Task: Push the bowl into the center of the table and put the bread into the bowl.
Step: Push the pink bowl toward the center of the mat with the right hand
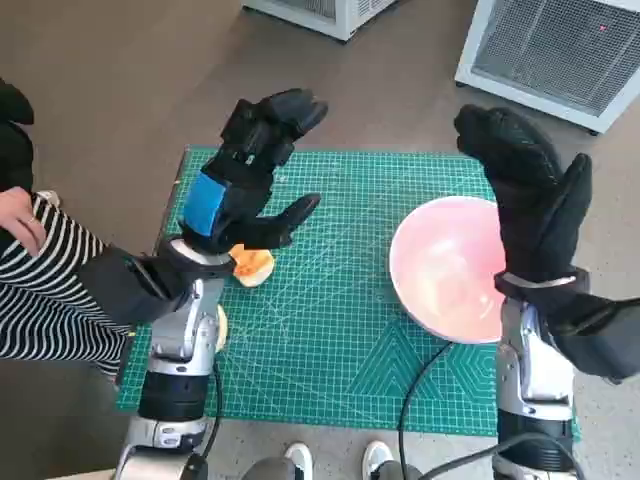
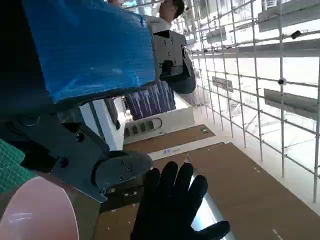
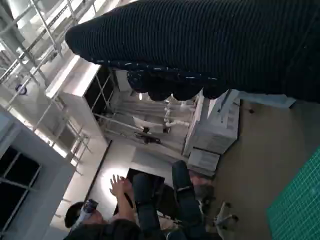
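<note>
A pink bowl (image 1: 447,267) sits on the right part of the green mat (image 1: 330,330); its rim also shows in the left wrist view as the pink bowl (image 2: 37,210). The bread (image 1: 252,266), a small orange-tan piece, lies on the mat's left part, partly hidden under my left hand (image 1: 252,175). That hand is raised above it, fingers spread, holding nothing. My gloved right hand (image 1: 530,190) is raised over the bowl's right rim, fingers apart and empty; it shows as the right hand (image 2: 172,207) in the left wrist view. The glove (image 3: 210,45) fills the top of the right wrist view.
A person in striped clothing (image 1: 45,290) sits at the mat's left edge, and a person (image 3: 120,210) shows in the right wrist view. White vented units (image 1: 560,50) stand on the floor behind the table. A black cable (image 1: 415,390) runs over the mat's near edge.
</note>
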